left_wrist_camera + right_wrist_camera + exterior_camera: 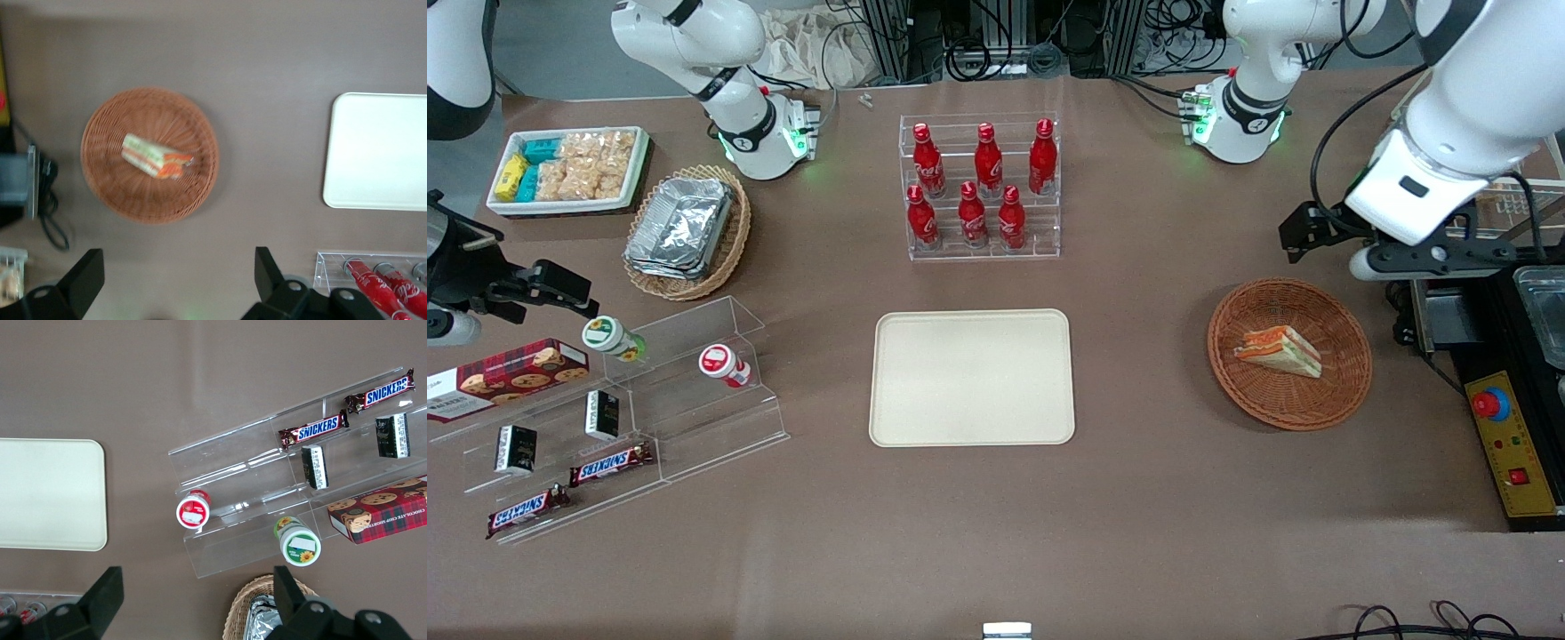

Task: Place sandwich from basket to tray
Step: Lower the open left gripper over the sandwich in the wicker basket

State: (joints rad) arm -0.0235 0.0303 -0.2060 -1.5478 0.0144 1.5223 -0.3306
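Wrist view: sandwich [156, 156] lies in basket [107, 193], below spread-fingered tool [179, 277].

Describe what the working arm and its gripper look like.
The left arm has glossy white rounded shells with black joint bands, a black cable looping alongside, and a green-lit base. Its gripper, high above the table beside the basket, has angular matte black fingers, spread open.

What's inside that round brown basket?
Only a sandwich lies in the basket, on its woven bottom. Whatever is under the sandwich is covered. The open gripper hangs above the table beside the basket, holding nothing.
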